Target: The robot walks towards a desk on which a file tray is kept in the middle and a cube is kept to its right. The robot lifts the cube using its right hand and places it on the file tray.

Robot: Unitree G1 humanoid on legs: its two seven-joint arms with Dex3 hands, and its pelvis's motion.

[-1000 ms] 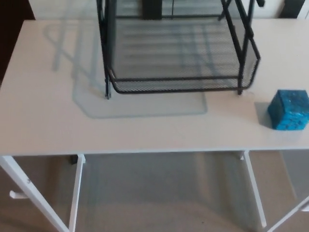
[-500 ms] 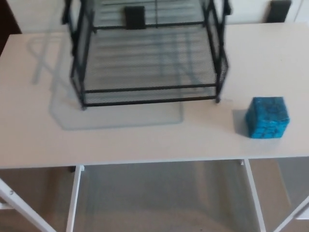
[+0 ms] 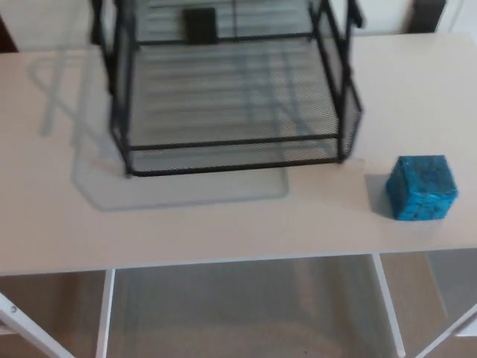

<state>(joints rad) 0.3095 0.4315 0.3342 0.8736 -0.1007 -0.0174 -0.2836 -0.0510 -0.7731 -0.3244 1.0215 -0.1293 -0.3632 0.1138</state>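
Observation:
A black wire-mesh file tray [image 3: 231, 156] stands in the middle of the white desk [image 3: 223, 224], its upper tiers cut off by the top edge of the picture. A blue mottled cube [image 3: 422, 188] rests on the desk to the tray's right, near the front edge and apart from the tray. Neither of my hands shows in the head view.
The desk's white legs [image 3: 104, 313] and the beige floor [image 3: 238, 321] show below the front edge. A dark object [image 3: 427, 13] stands behind the desk at the top right.
The whole picture has shifted as the camera moved; the desk now sits slightly lower and nearer. The tray and cube keep their places on the desk.

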